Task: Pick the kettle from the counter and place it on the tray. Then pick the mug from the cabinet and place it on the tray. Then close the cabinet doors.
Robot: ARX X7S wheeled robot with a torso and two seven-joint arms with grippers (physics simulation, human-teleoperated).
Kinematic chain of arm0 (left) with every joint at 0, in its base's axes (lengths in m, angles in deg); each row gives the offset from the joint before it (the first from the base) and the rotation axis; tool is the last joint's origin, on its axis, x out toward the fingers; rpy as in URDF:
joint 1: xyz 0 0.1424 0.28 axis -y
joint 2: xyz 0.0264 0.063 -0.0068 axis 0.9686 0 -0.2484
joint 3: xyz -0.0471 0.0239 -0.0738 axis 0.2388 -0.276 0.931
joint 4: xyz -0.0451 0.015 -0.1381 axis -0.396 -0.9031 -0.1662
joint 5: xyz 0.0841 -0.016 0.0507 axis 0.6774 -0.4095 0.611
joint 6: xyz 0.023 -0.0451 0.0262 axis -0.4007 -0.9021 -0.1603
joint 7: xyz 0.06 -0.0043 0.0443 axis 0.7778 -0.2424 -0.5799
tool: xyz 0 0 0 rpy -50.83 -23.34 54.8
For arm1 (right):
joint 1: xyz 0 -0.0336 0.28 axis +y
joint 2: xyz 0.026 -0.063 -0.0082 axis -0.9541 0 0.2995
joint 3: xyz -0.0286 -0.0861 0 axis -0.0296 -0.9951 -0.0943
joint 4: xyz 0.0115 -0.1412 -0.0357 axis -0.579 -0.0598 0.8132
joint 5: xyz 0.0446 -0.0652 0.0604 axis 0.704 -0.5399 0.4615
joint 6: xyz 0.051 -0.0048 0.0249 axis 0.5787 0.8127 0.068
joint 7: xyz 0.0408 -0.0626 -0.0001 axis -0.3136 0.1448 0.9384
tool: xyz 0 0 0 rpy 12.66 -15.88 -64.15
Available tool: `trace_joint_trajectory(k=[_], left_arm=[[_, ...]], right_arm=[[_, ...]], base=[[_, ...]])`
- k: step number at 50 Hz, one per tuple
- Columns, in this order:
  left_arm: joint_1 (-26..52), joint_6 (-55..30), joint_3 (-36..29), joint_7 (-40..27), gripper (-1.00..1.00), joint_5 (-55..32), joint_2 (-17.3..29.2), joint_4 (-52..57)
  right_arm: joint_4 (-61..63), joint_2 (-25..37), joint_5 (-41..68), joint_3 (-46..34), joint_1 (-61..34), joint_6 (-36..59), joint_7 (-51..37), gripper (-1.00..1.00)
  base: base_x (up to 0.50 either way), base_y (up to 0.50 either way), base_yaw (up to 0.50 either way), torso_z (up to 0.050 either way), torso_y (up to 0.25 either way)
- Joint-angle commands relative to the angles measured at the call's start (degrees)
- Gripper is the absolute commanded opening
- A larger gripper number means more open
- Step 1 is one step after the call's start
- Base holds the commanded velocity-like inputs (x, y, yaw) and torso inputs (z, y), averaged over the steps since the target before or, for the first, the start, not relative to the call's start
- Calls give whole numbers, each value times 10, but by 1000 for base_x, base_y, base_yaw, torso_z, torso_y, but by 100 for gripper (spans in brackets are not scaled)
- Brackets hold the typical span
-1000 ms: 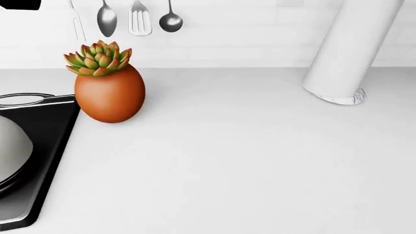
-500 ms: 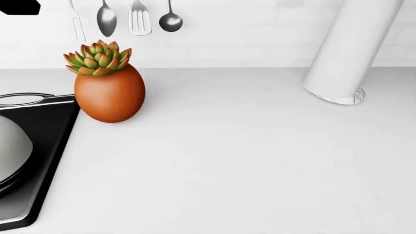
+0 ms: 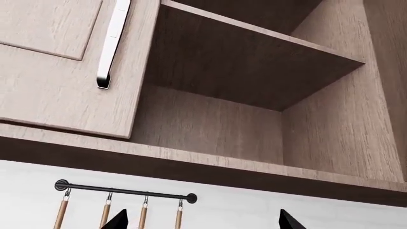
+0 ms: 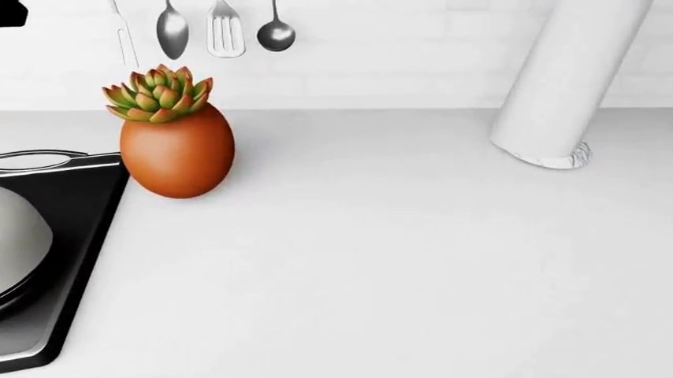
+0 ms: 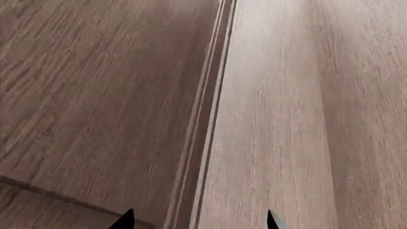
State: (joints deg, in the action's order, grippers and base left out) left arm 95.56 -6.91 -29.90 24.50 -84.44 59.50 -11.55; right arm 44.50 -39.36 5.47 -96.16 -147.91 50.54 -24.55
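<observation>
A white counter [image 4: 399, 260] fills most of the head view; an orange egg-shaped succulent pot [image 4: 176, 151] stands on it at upper left, just beside the corner of the black tray [image 4: 65, 228], which enters from the left edge with a silver loop handle [image 4: 37, 160] at its far end; a pale rounded form, cut off by the left edge of the frame, sits in the tray and looks like the kettle's body [image 4: 19, 248], though too little shows to be sure; metal utensils [image 4: 216, 30] hang against the white wall at top, and a white paper towel roll stands at the upper right.

In the left wrist view a wooden cabinet [image 3: 254, 119] stands open across the upper frame, one door [image 3: 57, 71] with a chrome bar handle [image 3: 113, 43] at upper left, a bare shelf [image 3: 254, 62] inside; the mug is not visible in any view; a black rail of wooden-handled tools [image 3: 124, 193] hangs on the wall at lower left; the left gripper [image 3: 202, 220] shows two dark tips spread wide at the bottom edge, with nothing between them.

In the right wrist view, wood grain panels [image 5: 95, 95] fill the frame, a narrow seam [image 5: 207, 119] running top to bottom; the right gripper [image 5: 198, 220] shows its tips parted at the bottom edge, holding nothing.
</observation>
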Motion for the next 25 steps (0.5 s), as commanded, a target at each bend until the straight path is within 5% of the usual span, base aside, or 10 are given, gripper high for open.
trace_joint_trajectory(k=[1,25], left_arm=[[-13,17,3,5,100,-1,20,8],[-42,54,4,19,100,-2,58,21]], right_arm=[[-134,-99,-80,83,-28,-15,87,100],[-367,-253,-38,120,30,-115,268,100]], base=[[0,0,0,0,0],[0,0,1,1,0]])
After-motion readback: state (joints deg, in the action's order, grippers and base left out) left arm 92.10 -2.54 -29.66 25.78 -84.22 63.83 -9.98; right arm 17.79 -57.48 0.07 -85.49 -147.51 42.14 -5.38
